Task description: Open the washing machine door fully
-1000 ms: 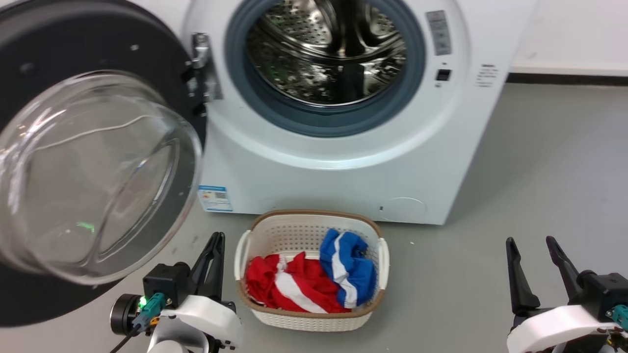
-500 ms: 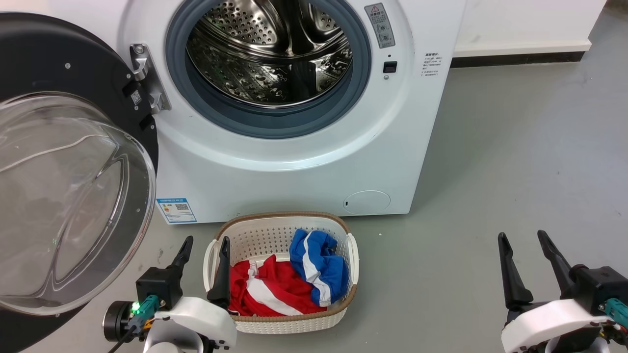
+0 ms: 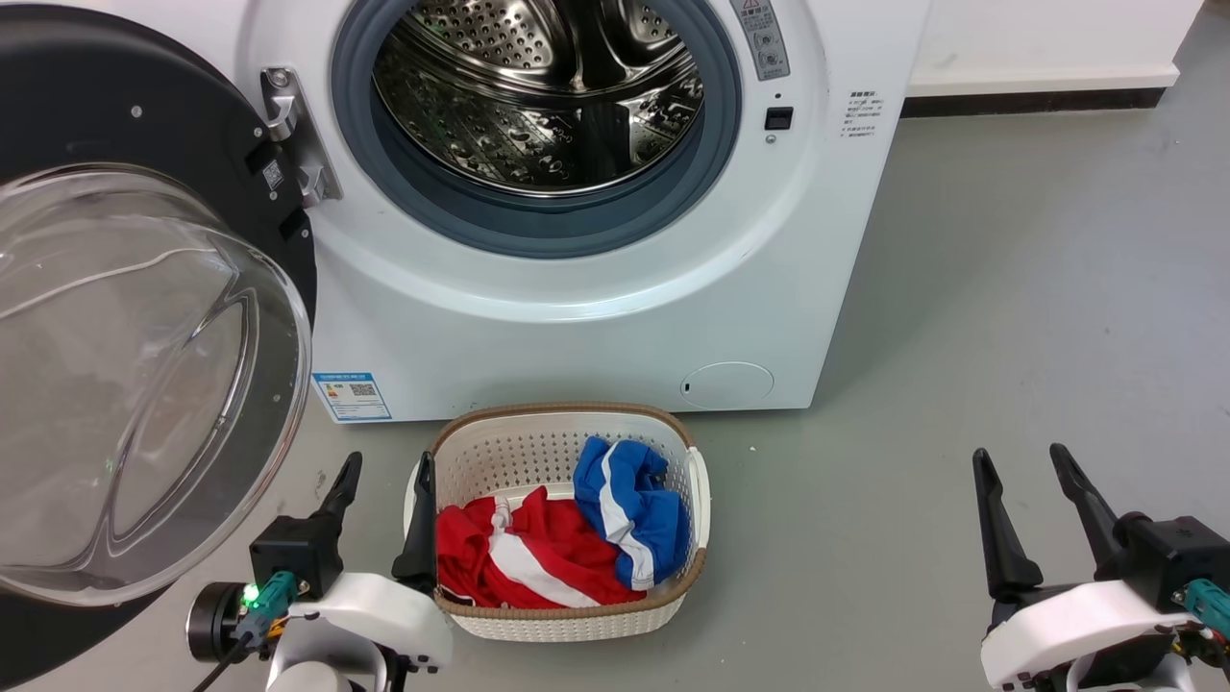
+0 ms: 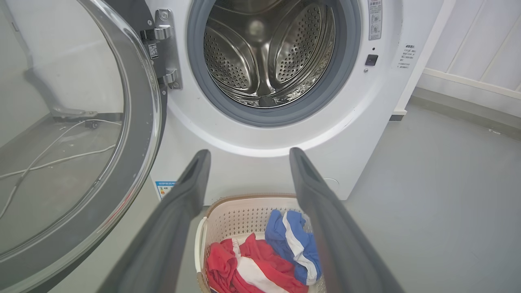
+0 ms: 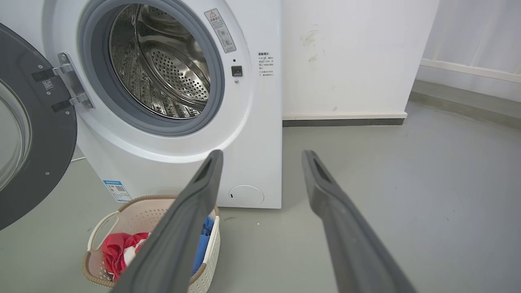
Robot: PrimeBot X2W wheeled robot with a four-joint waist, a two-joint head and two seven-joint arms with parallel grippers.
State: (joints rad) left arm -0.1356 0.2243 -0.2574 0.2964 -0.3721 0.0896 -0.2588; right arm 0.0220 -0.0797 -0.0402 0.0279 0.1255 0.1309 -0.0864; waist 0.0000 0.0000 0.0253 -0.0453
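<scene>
Overlapping a second ago, fingers of left tool (image 3: 387, 459) now stand apart; right tool (image 3: 1019, 452) gapes too, empty; washing machine door (image 3: 144, 106) hangs open ahead-left of left tool.

Bright even light, soft shadows, glints on washing machine door (image 3: 144, 384), sharp

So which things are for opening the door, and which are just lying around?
For the job: big round glossy black door with glass window; white front-loading washing machine.
Just lying about: white-and-brown plastic laundry basket; red-and-white cloth; blue-and-white cloth.
</scene>
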